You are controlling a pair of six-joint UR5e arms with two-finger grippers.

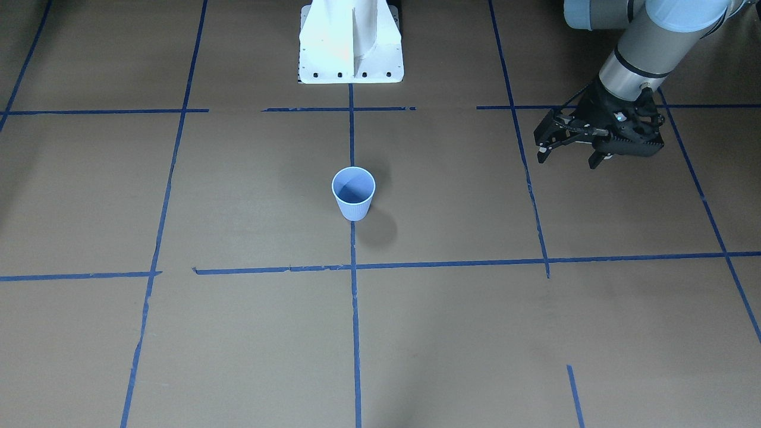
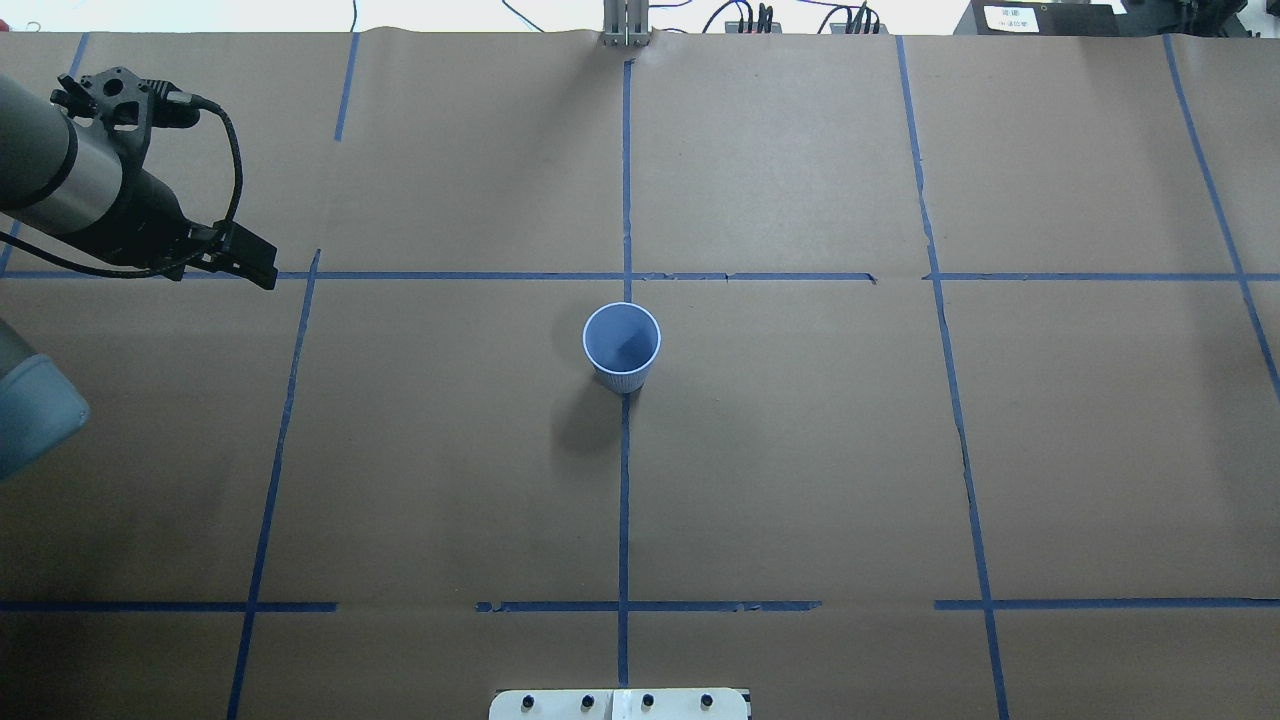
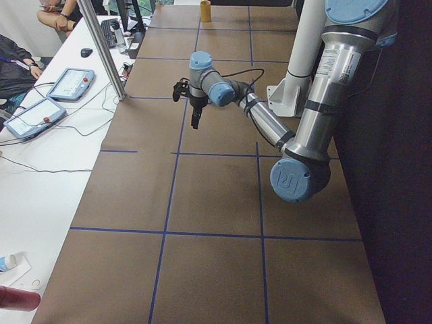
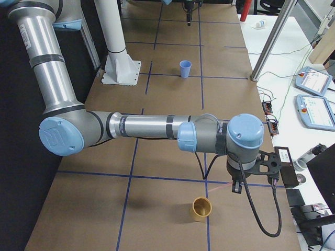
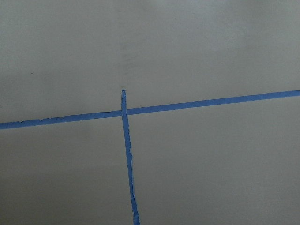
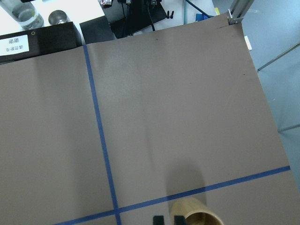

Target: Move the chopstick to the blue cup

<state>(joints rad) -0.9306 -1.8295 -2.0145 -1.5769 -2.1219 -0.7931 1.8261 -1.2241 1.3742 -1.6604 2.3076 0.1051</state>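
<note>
The blue cup (image 1: 354, 193) stands upright and empty at the table's middle, on a tape line; it also shows in the overhead view (image 2: 621, 345) and far off in the exterior right view (image 4: 185, 68). My left gripper (image 1: 568, 159) is open and empty, hovering well to the cup's side. My right gripper (image 4: 236, 187) hangs over the table's right end, far from the blue cup. Its fingertips (image 6: 158, 219) stand close together. A thin pinkish chopstick (image 4: 217, 182) sticks out sideways from them.
A tan cup (image 4: 201, 208) stands just below my right gripper and looks empty; its rim shows in the right wrist view (image 6: 197, 216). The white robot pedestal (image 1: 351, 47) is behind the blue cup. Blue tape lines cross the brown table. Tablets and cables lie past the far edge.
</note>
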